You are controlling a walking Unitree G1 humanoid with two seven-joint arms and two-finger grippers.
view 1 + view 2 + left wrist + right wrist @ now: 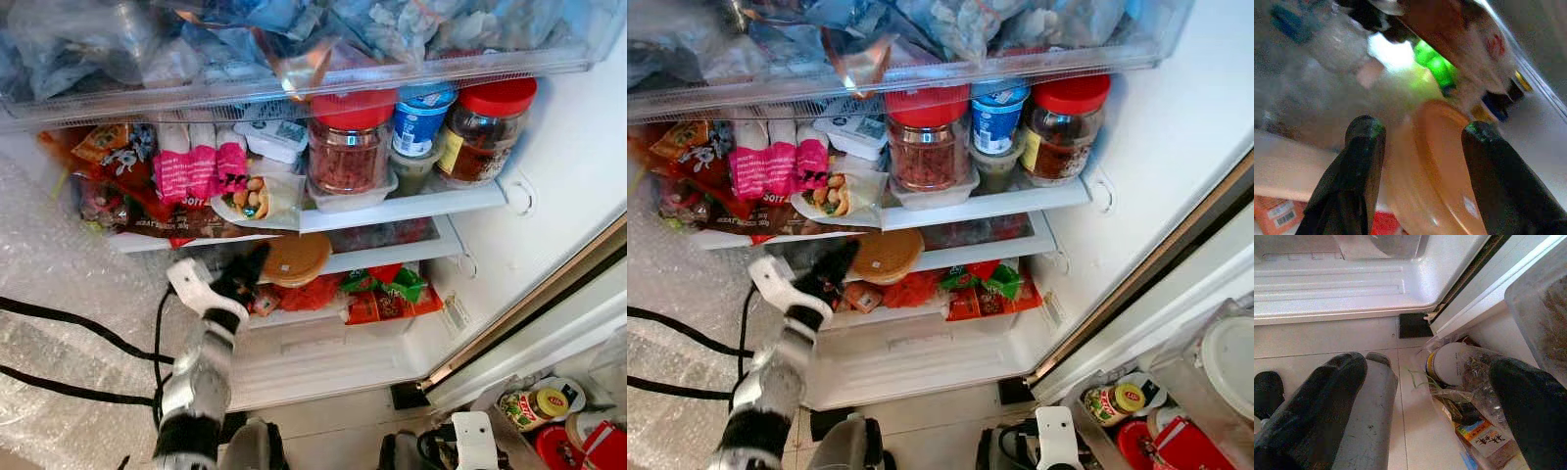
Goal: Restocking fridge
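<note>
Fingers (1359, 161) of left gripper (245, 272) spreading wide beside orange lid (294, 257) on lower fridge shelf (392, 257), right gripper (1425, 401) hanging low, fingers likewise parted.

Little print is legible from my position. Pink packet (188, 168), upper left of the head view: letters at its lower edge look like "Jorr", partly cut off. Orange box (1276, 215), lower left of my left wrist view: barcode label, digits too small to read.

Glossy orange plastic lid (295, 258), clear glass jars (349, 143), crinkly plastic bags (196, 39).
</note>
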